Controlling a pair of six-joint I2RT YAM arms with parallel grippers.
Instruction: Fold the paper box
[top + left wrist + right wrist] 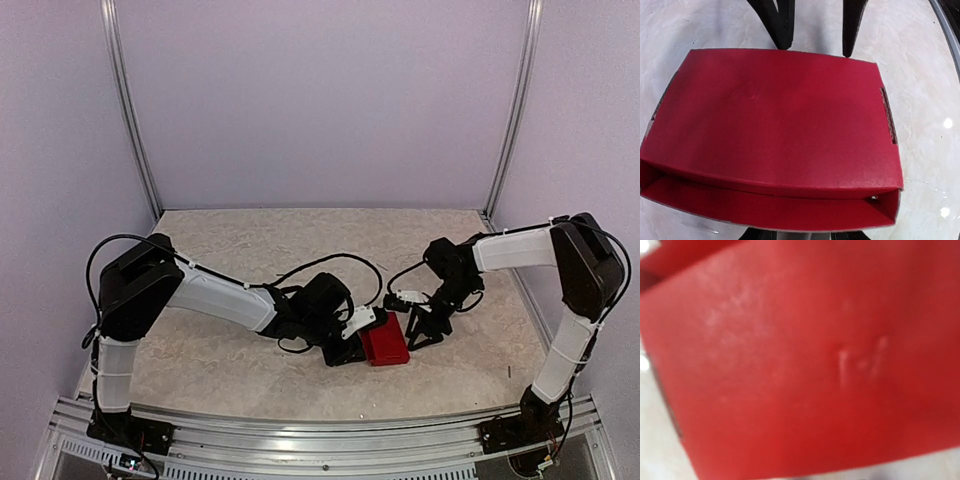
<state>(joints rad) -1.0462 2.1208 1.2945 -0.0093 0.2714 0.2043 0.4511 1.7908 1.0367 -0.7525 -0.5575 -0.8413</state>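
Note:
The paper box [385,342] is a small, flat, bright red box lying on the table between my two grippers. In the left wrist view the box [775,115] fills the frame, its open end facing the camera, with a slot in its right side. My left gripper [352,348] is at the box's left end. Its fingertips are hidden under the box, and the finger bases stand apart. My right gripper [422,335] is at the box's right end, its two black fingers [780,25] spread apart against the far edge. The right wrist view shows mostly blurred red card [805,365].
The table top [250,250] is pale marbled. A black cable [330,262] loops behind the left gripper. An aluminium rail [300,425] runs along the near edge. Lilac walls with metal posts close in the back and sides.

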